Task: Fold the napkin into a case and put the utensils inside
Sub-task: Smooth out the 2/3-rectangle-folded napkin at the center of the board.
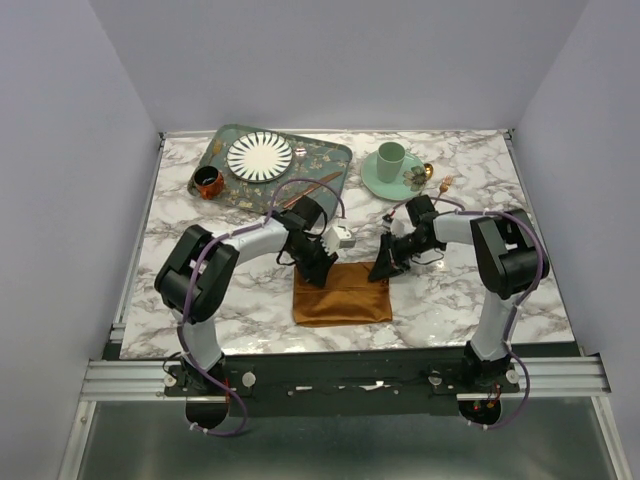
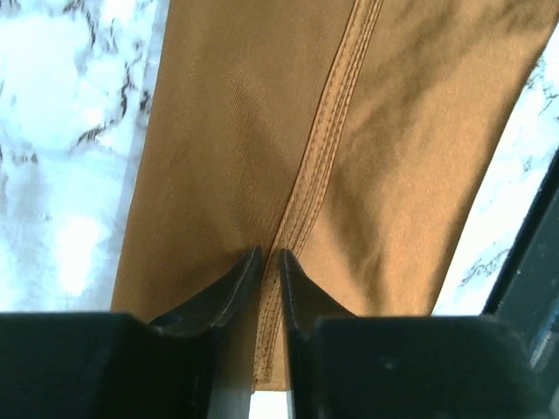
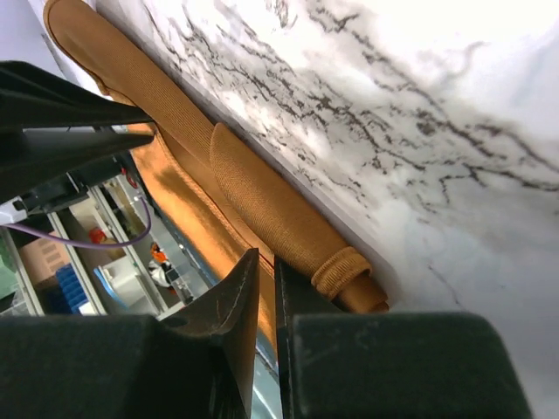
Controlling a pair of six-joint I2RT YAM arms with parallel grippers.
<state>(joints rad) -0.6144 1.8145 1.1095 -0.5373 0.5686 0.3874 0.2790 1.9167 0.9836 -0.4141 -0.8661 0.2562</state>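
flanking napkin (image 1: 342, 296) far edge | l claw (image 2: 269, 254) | r claw (image 3: 265, 258) | gaps slim

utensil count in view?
3: a straight piece on the green tray, right edge; a spoon on the saucer by the green cup; a fork right of it. Others may be hidden.

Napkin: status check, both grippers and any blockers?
Left gripper near-shut over napkin seam, right gripper near-shut at its rolled edge; grip unclear on both. Napkin folded on table. Utensils not in. Nothing on the cloth.
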